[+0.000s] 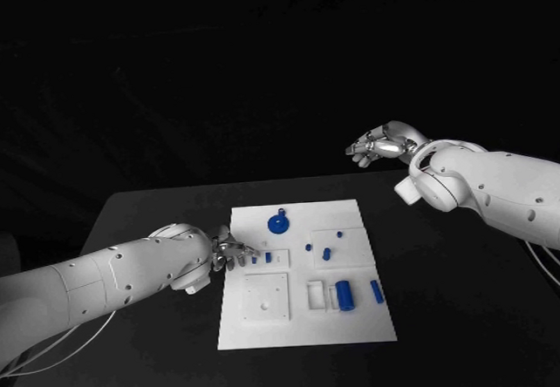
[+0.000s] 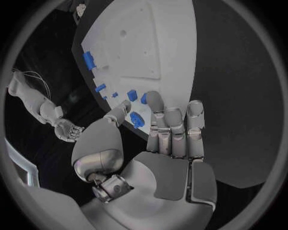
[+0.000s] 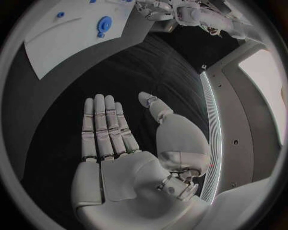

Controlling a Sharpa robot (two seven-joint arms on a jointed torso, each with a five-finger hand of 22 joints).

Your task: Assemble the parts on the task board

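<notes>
white task board (image 1: 300,328), blue parts (image 1: 345,295), black table (image 1: 157,252), silver hands, white arms (image 1: 96,277)

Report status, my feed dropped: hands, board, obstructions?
Left hand open at task board edge, over small blue parts. Right hand open, raised clear. Nothing blocking.

Two white arms with silver hands

Each arm, the left arm (image 1: 96,277) and the right arm (image 1: 513,190), has a smooth white shell dotted with small dark screw holes; thin pale cables trail beside both; the left hand (image 2: 162,143) and right hand (image 3: 120,148) show segmented silver fingers (image 3: 105,124), pale grey palm plates and a rounded metallic thumb base.
</notes>
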